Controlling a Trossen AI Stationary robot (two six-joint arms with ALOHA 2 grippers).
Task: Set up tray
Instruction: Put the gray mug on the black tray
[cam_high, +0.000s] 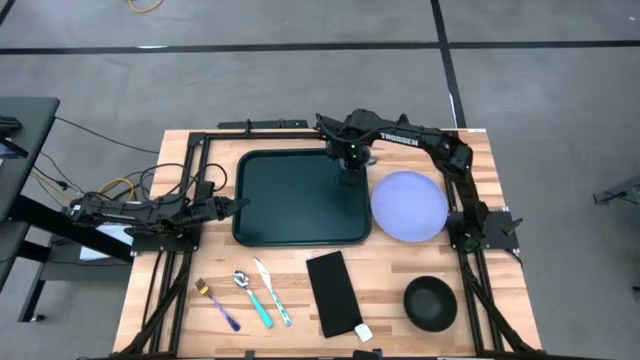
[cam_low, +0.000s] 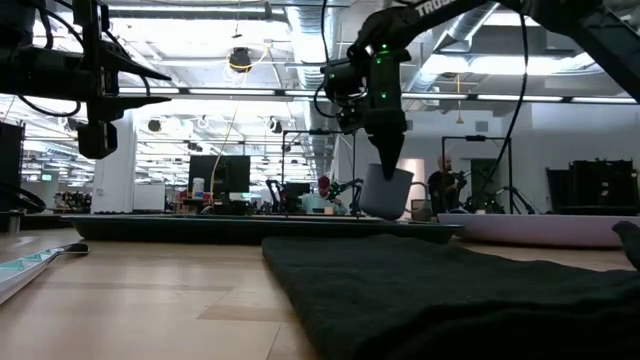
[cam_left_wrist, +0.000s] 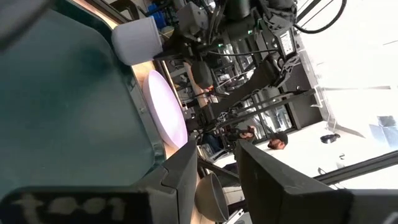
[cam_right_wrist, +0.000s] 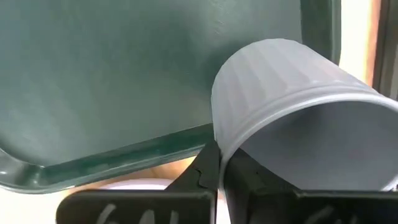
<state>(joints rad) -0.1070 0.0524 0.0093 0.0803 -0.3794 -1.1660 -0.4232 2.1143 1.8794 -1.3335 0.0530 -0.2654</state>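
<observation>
Plate (cam_high: 409, 205) right of tray (cam_high: 290, 200), cutlery (cam_high: 245, 295) in front.

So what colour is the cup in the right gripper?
The cup is pale grey-white with ribbed sides; the right wrist view shows it best.

The tray (cam_high: 300, 198) looks like smooth, slightly glossy green plastic. The table (cam_high: 520, 170) is pale wood in planks. The cup (cam_right_wrist: 298, 118) is ribbed, matt plastic. The napkin (cam_high: 334, 293) looks like black cloth.
</observation>
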